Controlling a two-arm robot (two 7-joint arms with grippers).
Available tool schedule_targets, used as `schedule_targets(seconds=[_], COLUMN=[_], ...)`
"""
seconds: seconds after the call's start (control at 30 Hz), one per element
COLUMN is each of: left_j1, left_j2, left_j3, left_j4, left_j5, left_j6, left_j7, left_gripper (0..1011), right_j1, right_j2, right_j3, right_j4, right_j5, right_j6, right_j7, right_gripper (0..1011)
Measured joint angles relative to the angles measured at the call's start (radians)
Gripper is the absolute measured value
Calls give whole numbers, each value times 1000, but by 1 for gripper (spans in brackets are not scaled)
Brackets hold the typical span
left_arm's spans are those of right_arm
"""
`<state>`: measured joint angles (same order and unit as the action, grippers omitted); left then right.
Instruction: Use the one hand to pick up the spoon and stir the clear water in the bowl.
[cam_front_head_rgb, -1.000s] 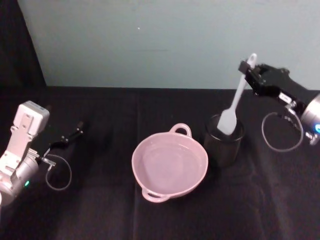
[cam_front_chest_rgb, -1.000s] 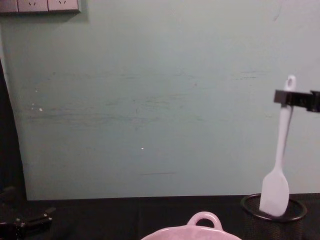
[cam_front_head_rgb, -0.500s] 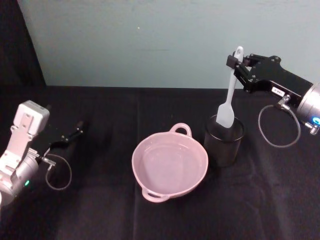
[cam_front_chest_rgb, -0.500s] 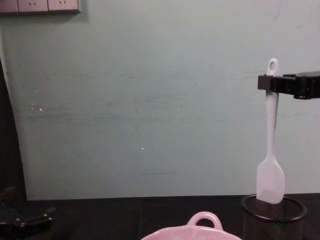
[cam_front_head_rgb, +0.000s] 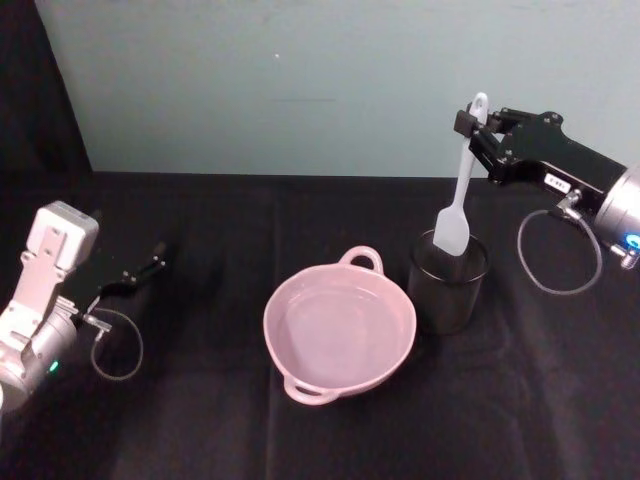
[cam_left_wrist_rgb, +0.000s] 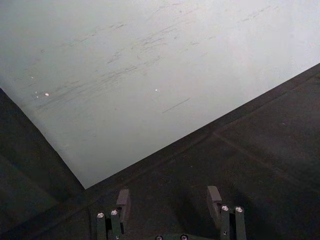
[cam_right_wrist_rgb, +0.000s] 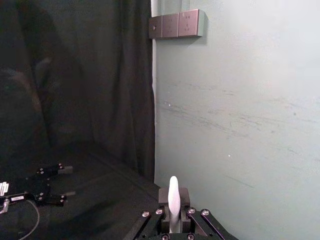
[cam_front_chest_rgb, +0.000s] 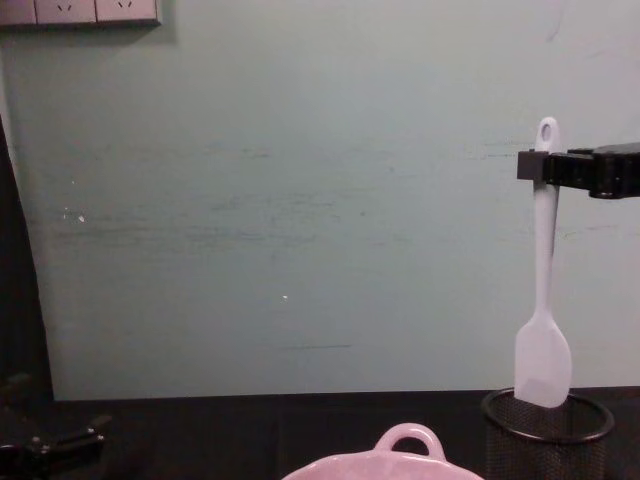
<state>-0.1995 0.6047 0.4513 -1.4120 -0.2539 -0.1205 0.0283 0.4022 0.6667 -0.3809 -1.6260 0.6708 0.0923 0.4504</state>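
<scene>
Though its label (cam_front_head_rgb: 557, 181) is unreadable, the right hand (cam_front_head_rgb: 471, 126) clamps the spoon (cam_front_head_rgb: 460, 192).

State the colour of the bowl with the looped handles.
The bowl is pale pink and glossy; the head view shows it best.

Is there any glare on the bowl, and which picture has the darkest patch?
Head view: the bowl has only a soft sheen along its rim, no hard glare, and the black cloth shows faint shadows. Right wrist view: the curtain is darkest, while the wall behind the spoon is lit.
</scene>
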Motion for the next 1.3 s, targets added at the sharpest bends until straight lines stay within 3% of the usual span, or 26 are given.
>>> schedule_targets(seconds=[1.17, 1.3], left_j1=[0, 0], left_j2=[0, 0], left_j3=[0, 0], left_j4=[0, 0], left_j5=[0, 0], left_j6=[0, 0], left_j7=[0, 0], left_gripper=[1005, 1005], right_j1=[0, 13], right_j2=[0, -20], right_j3=[0, -5], right_j4=[2, 4], right_j5=[2, -10], right_j6=[0, 6], right_j7=[1, 13], right_gripper=[114, 114])
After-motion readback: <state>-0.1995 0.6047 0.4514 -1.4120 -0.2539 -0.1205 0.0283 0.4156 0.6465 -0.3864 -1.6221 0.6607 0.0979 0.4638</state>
